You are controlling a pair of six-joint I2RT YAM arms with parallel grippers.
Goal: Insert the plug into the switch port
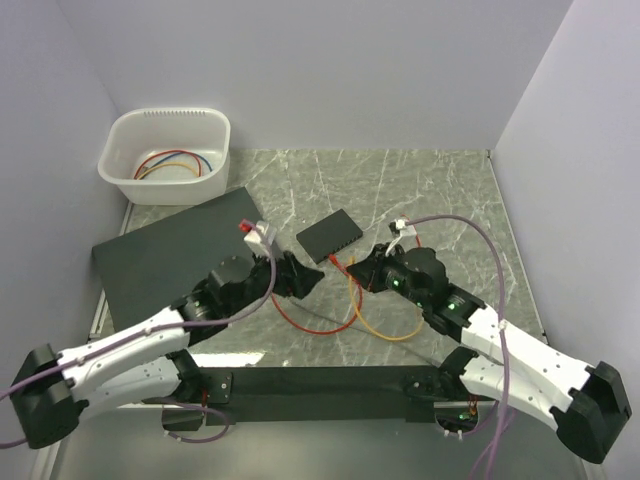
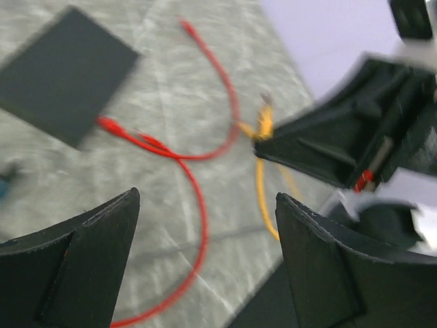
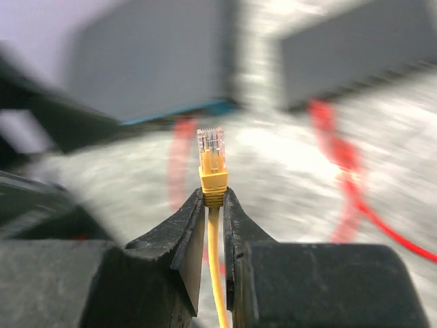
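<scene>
The red plug [image 2: 109, 125] lies on the table at the end of a thin red cable [image 2: 198, 205], next to the small black box; it shows blurred in the right wrist view [image 3: 333, 140]. My right gripper [image 3: 214, 195] is shut on the orange-yellow cable's plug [image 3: 212, 160], whose clear tip points toward the switch's teal front face [image 3: 205, 108]. The ports are too blurred to see. The switch [image 1: 170, 255] is a large black slab at the left. My left gripper [image 2: 208, 205] is open and empty above the red cable, facing my right gripper [image 1: 358, 268].
A small black box [image 1: 329, 236] lies just beyond both grippers. A white bin [image 1: 167, 155] with coloured cables stands at the back left. The orange-yellow cable [image 1: 385, 335] loops on the table between the arms. White walls close in the left, back and right.
</scene>
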